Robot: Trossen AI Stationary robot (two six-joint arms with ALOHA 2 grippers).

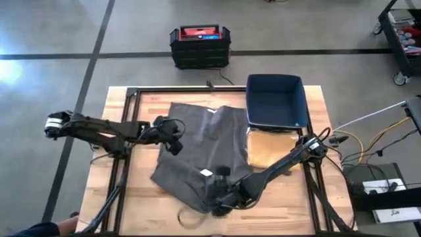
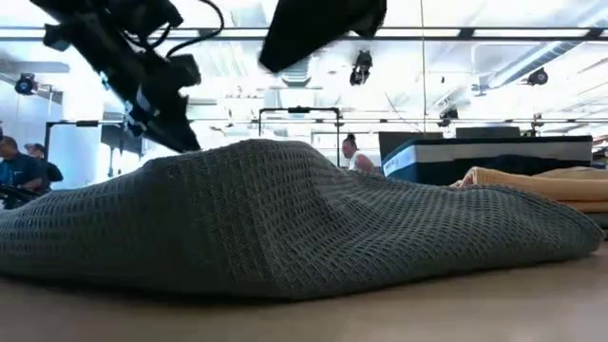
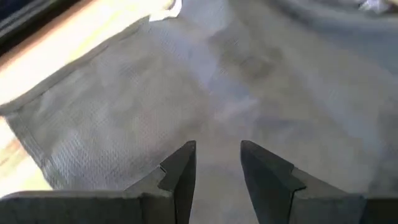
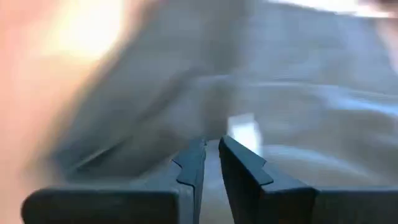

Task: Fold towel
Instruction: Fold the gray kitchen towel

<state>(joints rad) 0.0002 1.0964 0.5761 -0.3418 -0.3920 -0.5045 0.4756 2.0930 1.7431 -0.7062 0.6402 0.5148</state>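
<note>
A dark grey waffle-weave towel (image 1: 197, 155) lies rumpled and spread over the middle of the wooden table (image 1: 118, 197), and rises as a low mound in the low view (image 2: 285, 218). My left gripper (image 1: 174, 137) hovers over the towel's left part, open, its fingers (image 3: 180, 171) pointing at bare cloth (image 3: 236, 81). My right gripper (image 1: 220, 196) is over the towel's near edge. Its fingers (image 4: 193, 165) are almost together with only a thin slit between them. A white label (image 1: 206, 172) on the towel lies just beyond them. The right wrist view is blurred.
A dark blue bin (image 1: 276, 99) stands at the table's far right. A folded tan towel (image 1: 266, 148) lies just in front of it, beside the grey towel. A black and red crate (image 1: 199, 45) sits on the floor beyond the table. People show in the room behind (image 2: 19, 171).
</note>
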